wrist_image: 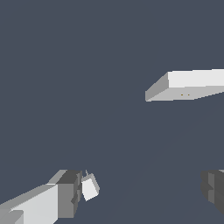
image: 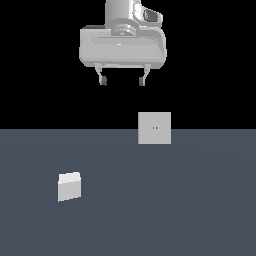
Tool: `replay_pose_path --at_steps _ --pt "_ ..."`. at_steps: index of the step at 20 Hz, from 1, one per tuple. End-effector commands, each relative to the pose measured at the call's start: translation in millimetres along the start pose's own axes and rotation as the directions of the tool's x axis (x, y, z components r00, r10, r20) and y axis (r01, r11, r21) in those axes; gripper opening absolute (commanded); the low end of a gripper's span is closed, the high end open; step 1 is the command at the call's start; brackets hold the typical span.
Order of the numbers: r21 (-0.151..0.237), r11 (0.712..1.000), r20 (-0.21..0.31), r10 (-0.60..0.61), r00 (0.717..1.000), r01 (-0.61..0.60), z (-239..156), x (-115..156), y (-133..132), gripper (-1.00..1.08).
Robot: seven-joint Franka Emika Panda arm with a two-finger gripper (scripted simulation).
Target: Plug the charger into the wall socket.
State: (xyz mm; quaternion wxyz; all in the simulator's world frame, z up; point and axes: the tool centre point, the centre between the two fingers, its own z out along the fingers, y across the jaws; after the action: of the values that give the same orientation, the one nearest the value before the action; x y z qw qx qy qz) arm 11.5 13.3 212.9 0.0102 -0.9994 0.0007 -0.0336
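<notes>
The charger (image: 69, 186) is a small plain white-grey block on the dark floor, toward the exterior view's left and near the front. The wall socket (image: 154, 128) is a flat upright pale grey square plate with two tiny orange-brown dots, standing farther back toward the exterior view's right. My gripper (image: 122, 80) hangs high above the floor, between the two, open and empty. In the wrist view the charger (wrist_image: 90, 188) shows small beside one finger (wrist_image: 65, 192), and the socket (wrist_image: 188, 85) appears as a slab seen from above.
The dark blue-grey floor (image: 190, 210) spreads across the lower half of the exterior view. Nothing else stands on it.
</notes>
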Motion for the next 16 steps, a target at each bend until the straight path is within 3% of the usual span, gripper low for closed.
replay_pose_path --at_steps 1,9,16 --pt "0.000 1.000 0.000 0.000 1.000 0.000 0 0 0 1.00" --pt "0.002 0.999 -0.003 -0.036 0.999 0.036 11 -9 -8 1.00" --pt "0.005 0.992 -0.012 -0.126 0.992 0.126 39 -33 -26 1.00"
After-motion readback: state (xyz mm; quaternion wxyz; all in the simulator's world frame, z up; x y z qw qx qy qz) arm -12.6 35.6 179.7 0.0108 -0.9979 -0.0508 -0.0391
